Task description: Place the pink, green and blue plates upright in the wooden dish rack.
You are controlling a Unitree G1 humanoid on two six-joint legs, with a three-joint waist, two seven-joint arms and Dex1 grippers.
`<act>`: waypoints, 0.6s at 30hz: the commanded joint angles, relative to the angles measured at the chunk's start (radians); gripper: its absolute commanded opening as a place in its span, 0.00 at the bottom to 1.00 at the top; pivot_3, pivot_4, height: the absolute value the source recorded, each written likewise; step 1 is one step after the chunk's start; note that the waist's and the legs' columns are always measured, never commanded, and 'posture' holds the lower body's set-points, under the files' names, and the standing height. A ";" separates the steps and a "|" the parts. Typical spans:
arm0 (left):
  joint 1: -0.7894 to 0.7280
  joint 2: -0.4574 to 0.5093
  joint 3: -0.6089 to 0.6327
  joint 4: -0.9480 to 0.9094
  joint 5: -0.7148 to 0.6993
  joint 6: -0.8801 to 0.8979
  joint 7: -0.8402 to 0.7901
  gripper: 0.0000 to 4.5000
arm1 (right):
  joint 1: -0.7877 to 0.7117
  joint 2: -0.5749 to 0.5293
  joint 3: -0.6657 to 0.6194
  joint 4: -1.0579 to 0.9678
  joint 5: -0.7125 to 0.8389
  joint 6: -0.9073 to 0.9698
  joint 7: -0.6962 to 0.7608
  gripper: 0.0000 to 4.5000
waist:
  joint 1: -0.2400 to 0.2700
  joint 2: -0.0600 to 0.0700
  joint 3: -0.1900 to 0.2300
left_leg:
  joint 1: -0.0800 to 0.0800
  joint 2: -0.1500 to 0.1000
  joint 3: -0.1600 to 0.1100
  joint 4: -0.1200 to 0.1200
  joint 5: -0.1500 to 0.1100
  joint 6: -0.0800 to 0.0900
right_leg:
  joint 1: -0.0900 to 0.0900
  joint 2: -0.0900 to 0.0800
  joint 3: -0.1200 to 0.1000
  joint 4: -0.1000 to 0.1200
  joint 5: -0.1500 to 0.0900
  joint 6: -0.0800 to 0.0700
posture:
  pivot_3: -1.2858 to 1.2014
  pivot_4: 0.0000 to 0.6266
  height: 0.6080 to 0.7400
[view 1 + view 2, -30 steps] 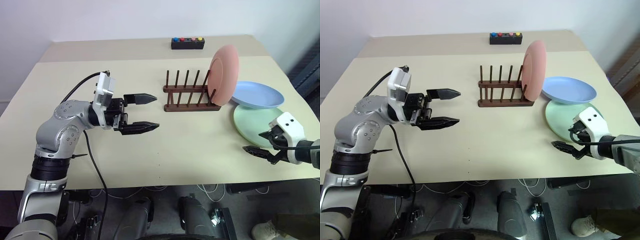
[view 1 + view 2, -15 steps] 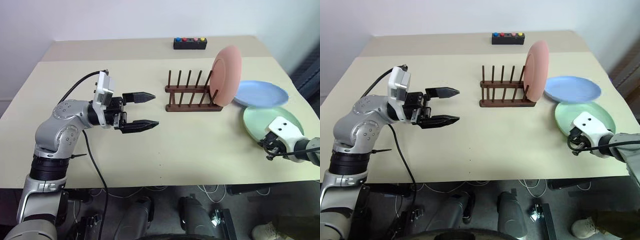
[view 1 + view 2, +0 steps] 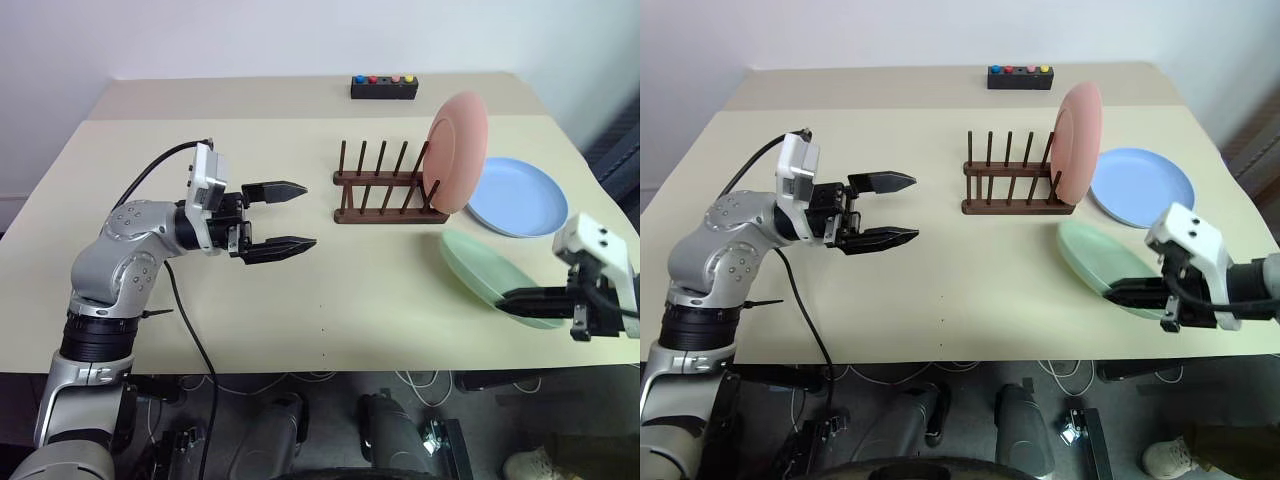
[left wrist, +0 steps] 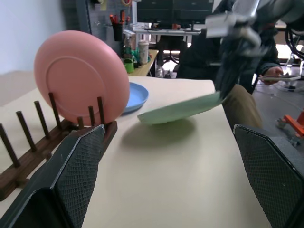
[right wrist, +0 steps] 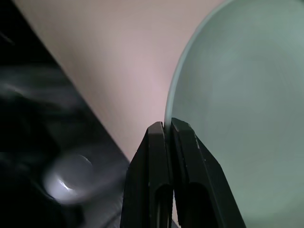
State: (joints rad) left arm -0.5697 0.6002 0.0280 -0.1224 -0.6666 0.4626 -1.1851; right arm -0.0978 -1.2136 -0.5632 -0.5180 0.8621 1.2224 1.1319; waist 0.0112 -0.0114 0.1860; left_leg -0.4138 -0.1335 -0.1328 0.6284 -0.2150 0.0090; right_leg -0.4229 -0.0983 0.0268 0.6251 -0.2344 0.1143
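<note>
My right tool [image 3: 1118, 291] pinches the green plate [image 3: 1095, 262] by its near rim, tilted above the worktop [image 3: 970, 270], near the wooden dish rack [image 3: 1012, 185]; light, stiff, probably slippery; left tool [image 3: 898, 208] gapes wide, empty.

The right arm [image 3: 625, 300] is cut off by the frame edge. The rack's [image 3: 390, 212] last pegs are hidden behind the pink plate [image 3: 458, 125]. Background figures are blurred in the left wrist view.

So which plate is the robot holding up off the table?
The green plate, pinched at its rim by the right claw. Pink stands in the rack; blue lies flat.
</note>
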 commanded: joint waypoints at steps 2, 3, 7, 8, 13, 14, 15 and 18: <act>-0.042 -0.009 0.032 -0.002 -0.016 -0.009 0.013 1.00 | -0.332 0.102 -0.106 0.184 0.367 0.124 -0.203 0.00 | 0.001 0.000 0.001 | -0.002 0.001 0.000 0.001 0.000 0.000 | 0.000 0.000 -0.001 -0.003 0.001 -0.002 | 0.52 0.24 1.00; -0.044 -0.009 0.034 0.000 -0.015 -0.009 0.012 1.00 | -0.379 0.110 -0.117 0.232 0.445 0.144 -0.250 0.00 | 0.002 0.000 0.001 | -0.003 0.001 0.000 0.001 0.000 0.000 | 0.000 0.000 -0.002 -0.005 0.002 -0.002 | 0.52 0.24 1.00; -0.051 -0.009 0.045 0.008 -0.019 -0.004 0.018 1.00 | -0.469 0.104 -0.114 0.344 0.681 0.141 -0.414 0.00 | 0.006 0.000 0.001 | -0.007 0.001 -0.001 0.000 -0.001 0.002 | -0.002 0.000 -0.003 -0.009 0.004 0.000 | 0.52 0.24 1.00; -0.053 -0.010 0.049 0.010 -0.024 0.000 0.022 1.00 | -0.489 0.103 -0.102 0.370 0.741 0.121 -0.459 0.00 | 0.004 0.000 0.001 | -0.008 0.001 -0.001 0.000 -0.001 0.003 | -0.003 0.000 -0.003 -0.009 0.004 0.001 | 0.52 0.24 1.00; -0.055 -0.015 0.049 0.008 -0.021 -0.001 0.029 1.00 | -0.542 0.116 -0.047 0.434 0.928 0.016 -0.618 0.00 | 0.001 0.000 0.000 | -0.010 0.001 0.000 0.001 -0.001 0.002 | -0.005 0.000 -0.002 -0.008 0.005 0.001 | 0.52 0.24 1.00; -0.056 -0.016 0.050 0.009 -0.020 -0.002 0.032 1.00 | -0.564 0.133 -0.029 0.455 0.987 -0.025 -0.662 0.00 | 0.000 0.000 0.000 | -0.010 0.001 0.000 0.001 -0.001 0.002 | -0.005 0.000 -0.002 -0.008 0.005 0.001 | 0.52 0.24 1.00; -0.056 -0.017 0.050 0.010 -0.018 -0.004 0.035 1.00 | -0.586 0.154 -0.011 0.466 1.035 -0.063 -0.701 0.00 | -0.001 0.000 0.000 | -0.010 0.002 0.000 0.002 -0.001 0.002 | -0.005 0.000 -0.002 -0.008 0.006 0.000 | 0.52 0.24 1.00; -0.064 -0.033 0.056 0.021 -0.002 -0.031 0.058 1.00 | -0.646 0.264 0.039 0.480 1.106 -0.154 -0.809 0.00 | -0.004 0.000 0.000 | -0.009 0.003 0.001 0.002 -0.001 0.002 | -0.005 0.001 -0.002 -0.008 0.006 -0.001 | 0.52 0.24 1.00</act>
State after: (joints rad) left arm -0.6056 0.5763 0.0568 -0.0914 -0.6689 0.4610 -1.1441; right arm -0.7096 -0.9865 -0.5288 -0.0389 1.9127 1.1330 0.3754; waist 0.0072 -0.0111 0.1862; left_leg -0.4221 -0.1305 -0.1318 0.6303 -0.2155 0.0109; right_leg -0.4278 -0.0970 0.0252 0.6172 -0.2279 0.1132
